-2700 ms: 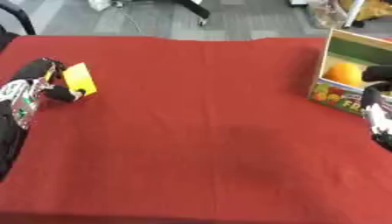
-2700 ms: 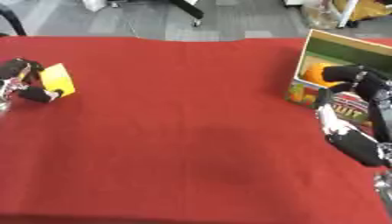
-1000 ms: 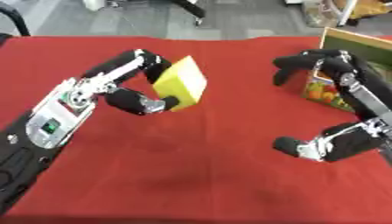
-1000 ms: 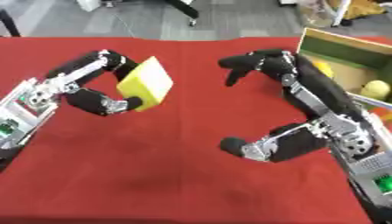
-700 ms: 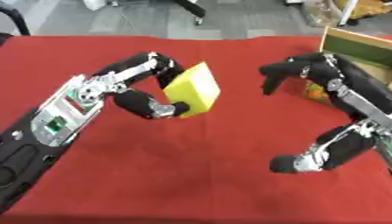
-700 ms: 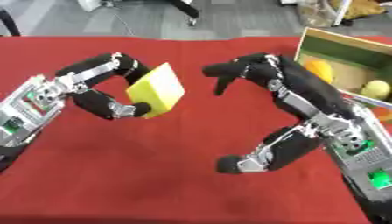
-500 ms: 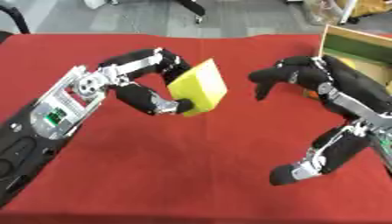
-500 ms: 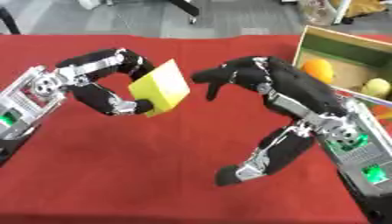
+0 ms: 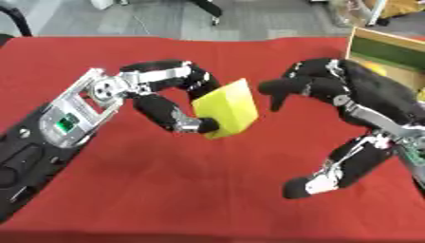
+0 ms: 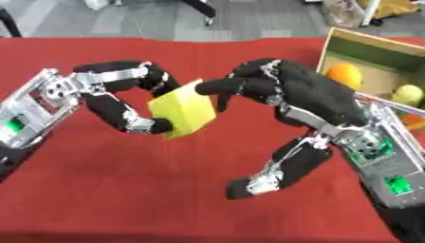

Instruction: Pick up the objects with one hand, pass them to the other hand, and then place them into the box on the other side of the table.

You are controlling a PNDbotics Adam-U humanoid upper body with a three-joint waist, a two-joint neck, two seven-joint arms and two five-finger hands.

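Note:
A yellow block (image 9: pixel 226 107) hangs above the middle of the red table (image 9: pixel 166 190), pinched between the fingers and thumb of my left hand (image 9: pixel 170 95). My right hand (image 9: pixel 348 95) reaches in from the right, fingers spread open, with its fingertips (image 9: pixel 270 88) just right of the block's top corner; I cannot tell whether they touch it. Its thumb (image 9: pixel 319 178) hangs low, well below the block. At the right edge stands the open box (image 10: pixel 378 61), holding an orange fruit (image 10: pixel 343 73) and a yellow-green one (image 10: pixel 407 95).
Grey floor and chair legs (image 9: pixel 207 9) lie beyond the table's far edge. The box's printed side wall (image 10: pixel 332 45) faces my right arm.
My left hand has carried the yellow block from the left side to the table's middle. My right hand has swung left from the box and closed the gap to the block.

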